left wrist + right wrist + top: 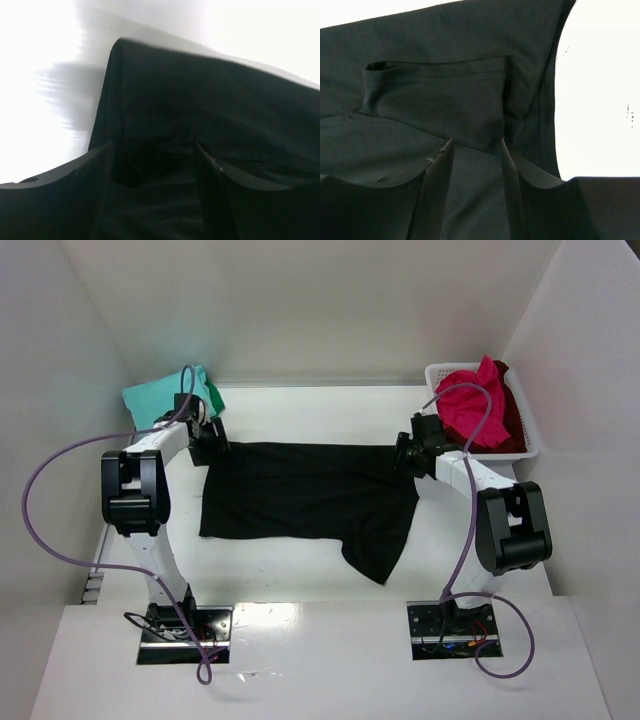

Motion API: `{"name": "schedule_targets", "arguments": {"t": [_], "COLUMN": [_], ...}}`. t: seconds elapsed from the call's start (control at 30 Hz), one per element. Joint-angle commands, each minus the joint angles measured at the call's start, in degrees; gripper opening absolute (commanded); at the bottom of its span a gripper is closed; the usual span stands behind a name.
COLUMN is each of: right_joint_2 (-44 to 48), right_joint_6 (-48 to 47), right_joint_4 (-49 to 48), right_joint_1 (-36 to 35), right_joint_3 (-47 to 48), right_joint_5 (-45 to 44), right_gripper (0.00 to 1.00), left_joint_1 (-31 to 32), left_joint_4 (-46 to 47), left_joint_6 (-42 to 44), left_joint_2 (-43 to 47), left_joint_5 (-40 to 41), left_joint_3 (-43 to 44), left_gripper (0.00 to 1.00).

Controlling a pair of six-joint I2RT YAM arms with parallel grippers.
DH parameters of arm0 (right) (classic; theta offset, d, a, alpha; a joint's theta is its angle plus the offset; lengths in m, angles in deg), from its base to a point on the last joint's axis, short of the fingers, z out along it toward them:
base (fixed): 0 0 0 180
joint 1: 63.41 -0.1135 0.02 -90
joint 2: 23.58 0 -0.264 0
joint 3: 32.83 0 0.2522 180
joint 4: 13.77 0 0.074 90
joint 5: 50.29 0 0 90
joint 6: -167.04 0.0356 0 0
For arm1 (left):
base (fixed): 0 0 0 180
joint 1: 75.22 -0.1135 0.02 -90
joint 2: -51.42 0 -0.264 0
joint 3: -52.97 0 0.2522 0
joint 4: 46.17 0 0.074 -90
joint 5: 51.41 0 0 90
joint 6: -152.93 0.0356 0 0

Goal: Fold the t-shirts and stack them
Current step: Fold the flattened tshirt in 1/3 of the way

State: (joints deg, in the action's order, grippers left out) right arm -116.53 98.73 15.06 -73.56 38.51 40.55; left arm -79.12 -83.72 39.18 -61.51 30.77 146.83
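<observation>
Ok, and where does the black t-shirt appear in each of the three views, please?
Top external: the black t-shirt lies spread at the middle of the table.
Left wrist: the black t-shirt fills the centre and right, with one corner at the upper left.
Right wrist: the black t-shirt fills most of the picture.
Shared landmark: the white table, bare beside the cloth in every view.

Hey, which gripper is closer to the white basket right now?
Right. The right gripper sits at the black shirt's right edge, just left of the basket in the overhead view; the left gripper is at the shirt's far-left corner, on the opposite side.
</observation>
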Motion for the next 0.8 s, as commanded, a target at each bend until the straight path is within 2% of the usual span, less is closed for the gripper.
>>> {"name": "schedule_targets", "arguments": {"t": [0.0,0.03,0.07,0.13,0.23,0.3,0.33,0.43,0.47,0.53,0.57,0.6,0.77], "right_joint_2": [1.6,1.6,1.6,1.6,-0.6,-3.3,-4.4,-9.4,-10.7,-13.8,-15.6,-16.4,-19.6], "right_joint_6": [0.2,0.2,0.2,0.2,-0.3,-0.3,-0.9,-1.6,-1.6,-3.3,-4.1,-4.1,-5.4], "right_joint_4": [-1.0,-1.0,-1.0,-1.8,-3.7,-5.7,-6.2,-6.2,-6.2,-6.2,-5.6,-5.6,-4.1], "right_joint_1": [-0.4,-0.4,-0.4,-0.4,-0.4,-0.4,-0.4,-0.4,-0.4,-0.4,-0.9,-0.9,-2.9], "right_joint_3": [1.9,2.4,2.4,3.1,4.2,5.8,7.6,12.4,13.7,16.9,18.9,19.8,23.7], "right_joint_5": [-1.2,-1.2,-1.2,-1.2,-0.2,1.3,2.8,4.5,5.3,7.4,7.4,7.4,7.9], "right_gripper": [0.64,0.64,0.69,0.73,0.73,0.73,0.70,0.66,0.66,0.74,0.85,0.88,0.89], "left_joint_1": [-0.3,-0.3,-0.3,-0.3,-0.3,0.2,0.8,1.4,1.4,1.4,1.4,1.4,1.4], "left_joint_4": [0.2,0.9,0.9,1.6,2.9,3.5,3.5,4.0,4.0,4.0,4.0,4.0,3.0], "left_joint_6": [1.2,1.2,1.2,1.2,1.7,1.7,1.7,2.3,2.3,2.3,2.3,2.3,2.8], "left_joint_2": [2.5,2.4,1.8,0.2,-0.6,-2.0,-2.9,-5.4,-5.9,-7.0,-7.9,-7.9,-10.2], "left_joint_5": [-2.7,-2.7,-4.0,-6.3,-9.6,-10.1,-10.1,-10.1,-10.1,-10.1,-10.1,-10.1,-9.4], "left_joint_3": [5.0,5.5,6.1,8.0,9.8,10.5,11.3,11.9,11.9,11.9,11.4,11.4,12.3], "left_gripper": [0.72,0.72,0.72,0.72,0.64,0.53,0.39,0.24,0.21,0.21,0.21,0.21,0.23]}}
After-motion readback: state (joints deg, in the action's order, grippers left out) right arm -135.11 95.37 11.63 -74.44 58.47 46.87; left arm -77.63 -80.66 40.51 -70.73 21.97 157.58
